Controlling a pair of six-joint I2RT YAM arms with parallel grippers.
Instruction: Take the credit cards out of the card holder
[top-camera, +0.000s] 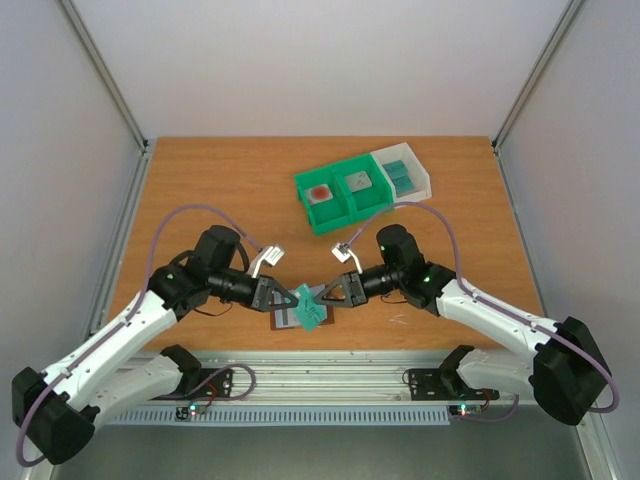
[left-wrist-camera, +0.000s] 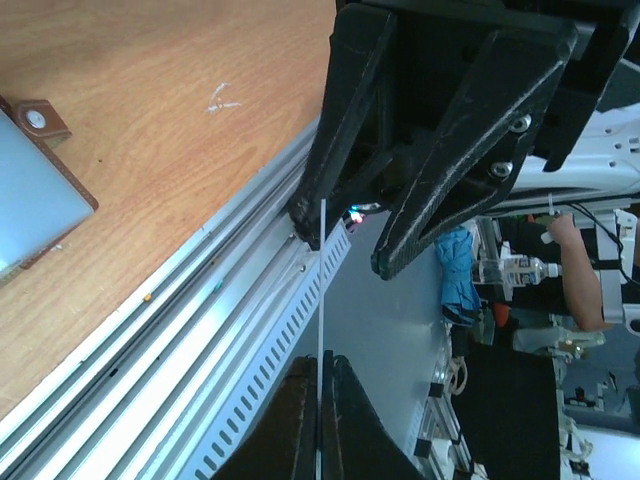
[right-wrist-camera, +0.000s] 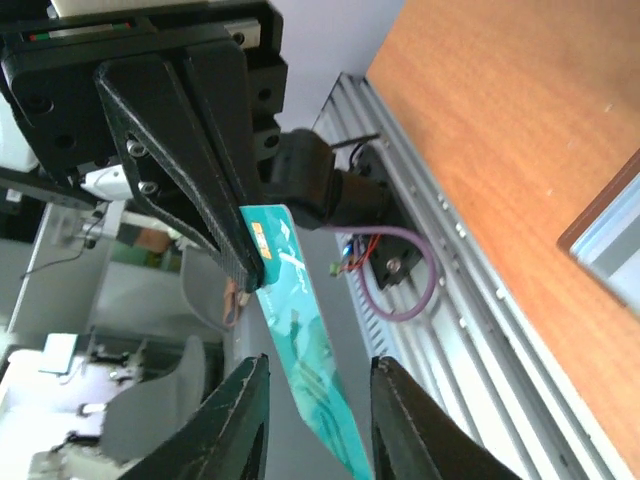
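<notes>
The wooden bench (top-camera: 200, 190) carries everything, and the two arms meet low over its near middle. The left hand (top-camera: 300, 297) is closed tight, its two fingertips pinching one end of a teal card (top-camera: 313, 312). In the left wrist view that card (left-wrist-camera: 321, 300) shows edge-on as a thin pale line rising out of the clamped hand (left-wrist-camera: 320, 420). The right hand (top-camera: 328, 292) stands spread around the card's other end. One fingertip (left-wrist-camera: 310, 222) sits right at the card, and the other is off to the side, so it grips nothing. At the far side sit a green bin (top-camera: 340, 205) with two compartments and, against it, a white bin (top-camera: 418, 178) holding teal pieces. The card holder (top-camera: 284, 320) lies open and flat on the bench just under the hands, grey-blue panel up inside a brown border. Its small brown tab (left-wrist-camera: 36, 118) carries a metal snap. In the right wrist view the card (right-wrist-camera: 300, 330) is lifted clear of the holder. Its long axis runs from the left hand (right-wrist-camera: 238, 275) down between the parted right fingers (right-wrist-camera: 245, 420). Its face shows paler green swirls and a tiny orange mark near the pinched end. No writing on it is legible.
</notes>
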